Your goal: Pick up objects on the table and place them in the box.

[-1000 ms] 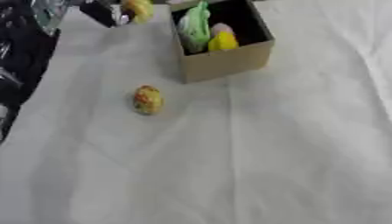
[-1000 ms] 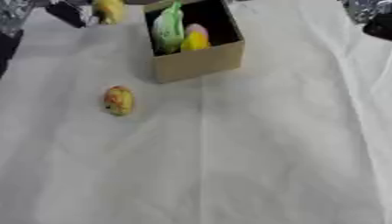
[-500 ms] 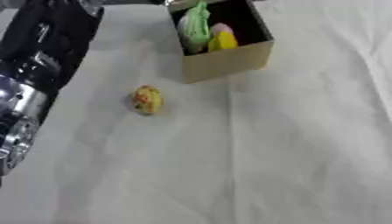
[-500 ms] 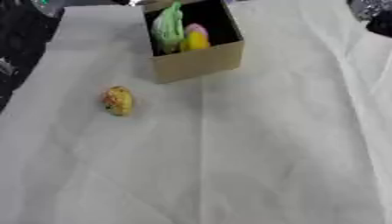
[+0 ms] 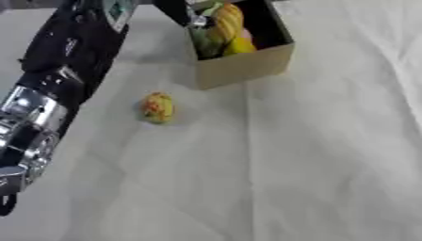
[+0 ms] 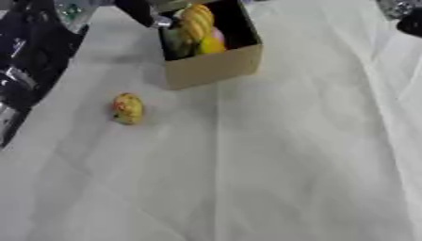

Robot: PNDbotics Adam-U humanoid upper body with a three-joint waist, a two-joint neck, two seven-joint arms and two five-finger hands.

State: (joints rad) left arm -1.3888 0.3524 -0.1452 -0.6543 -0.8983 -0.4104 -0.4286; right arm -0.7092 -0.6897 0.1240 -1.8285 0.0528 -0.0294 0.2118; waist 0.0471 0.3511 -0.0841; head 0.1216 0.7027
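Reaching in from the upper left, the left hand (image 5: pixel 183 12) hangs at the box's (image 5: pixel 247 68) far-left corner, right beside a yellow-orange ridged item (image 5: pixel 226 21) that sits high in the opening. I cannot tell whether its fingers are clamped on that item or parted from it (they are just a dark shape against the rim). Inside the cardboard box there is also something green (image 5: pixel 204 44) and a smaller yellow piece (image 5: pixel 240 45), so several things look packed, by my reading. One object is left out on the white cloth (image 5: pixel 313 155): a small yellow-and-red oval (image 5: pixel 158 107), lying apart from the box toward the front left. The right hand (image 6: pixel 404 14) barely shows at the top right corner, fingers unreadable.
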